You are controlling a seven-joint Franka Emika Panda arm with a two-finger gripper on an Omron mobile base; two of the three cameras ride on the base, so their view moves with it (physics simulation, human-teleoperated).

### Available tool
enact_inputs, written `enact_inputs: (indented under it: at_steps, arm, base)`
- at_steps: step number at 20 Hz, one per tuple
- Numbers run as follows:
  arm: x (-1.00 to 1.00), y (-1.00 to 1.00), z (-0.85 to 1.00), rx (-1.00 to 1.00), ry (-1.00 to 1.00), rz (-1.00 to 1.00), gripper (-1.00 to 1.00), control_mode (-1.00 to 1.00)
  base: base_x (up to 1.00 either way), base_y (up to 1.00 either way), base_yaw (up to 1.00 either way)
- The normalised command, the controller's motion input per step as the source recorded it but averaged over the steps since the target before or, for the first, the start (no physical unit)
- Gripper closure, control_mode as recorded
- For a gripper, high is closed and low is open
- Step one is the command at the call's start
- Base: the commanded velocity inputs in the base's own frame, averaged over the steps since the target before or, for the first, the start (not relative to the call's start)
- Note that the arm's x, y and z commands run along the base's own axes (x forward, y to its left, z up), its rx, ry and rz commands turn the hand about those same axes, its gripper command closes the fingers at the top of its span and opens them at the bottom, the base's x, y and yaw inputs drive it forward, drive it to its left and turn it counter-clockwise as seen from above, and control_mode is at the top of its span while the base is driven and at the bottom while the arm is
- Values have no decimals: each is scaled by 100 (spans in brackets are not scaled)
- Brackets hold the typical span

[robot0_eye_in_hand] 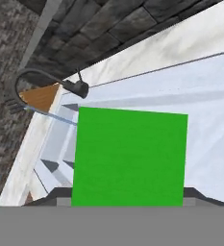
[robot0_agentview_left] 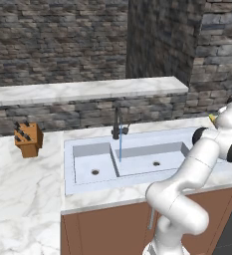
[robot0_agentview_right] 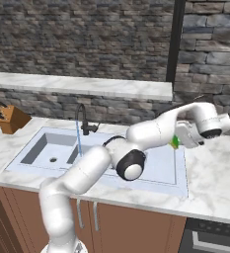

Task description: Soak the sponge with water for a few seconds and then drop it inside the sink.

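Note:
My gripper (robot0_agentview_right: 178,140) is shut on the sponge (robot0_agentview_right: 174,142), a small green block held in the air over the right end of the sink (robot0_agentview_right: 151,179). In the hand view the sponge's green face (robot0_eye_in_hand: 130,158) sits between the fingertips (robot0_eye_in_hand: 196,195) and covers much of the picture. The water (robot0_agentview_right: 79,138) falls as a thin blue stream from the dark faucet (robot0_agentview_right: 82,118) into the sink, well to the left of the sponge. From the left base the water (robot0_agentview_left: 120,147) drops by the divider of the sink (robot0_agentview_left: 87,188).
A wooden knife block (robot0_agentview_left: 29,139) stands on the marble counter left of the sink. A raised marble ledge (robot0_agentview_left: 87,90) and stone wall run behind the faucet (robot0_agentview_left: 117,122). My own arm (robot0_agentview_right: 136,148) arches across the sink's right basin.

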Motion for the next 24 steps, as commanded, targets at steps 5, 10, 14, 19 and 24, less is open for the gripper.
enact_inputs:
  at_steps: [5,10,14,19,24]
  arm:
    - [-81,100,43,-12,-38,0,100,-100]
    - [-92,100,49,-13,-38,0,100,-100]
    - [-60,94,73,-13,-30,0,100,-100]
    - [-22,61,72,-13,-15,0,100,-100]
    - [0,7,29,-6,1,0,100,-100]
  base:
    - [0,0,0]
    - [0,0,0]
    - [0,0,0]
    - [0,0,0]
    - [0,0,0]
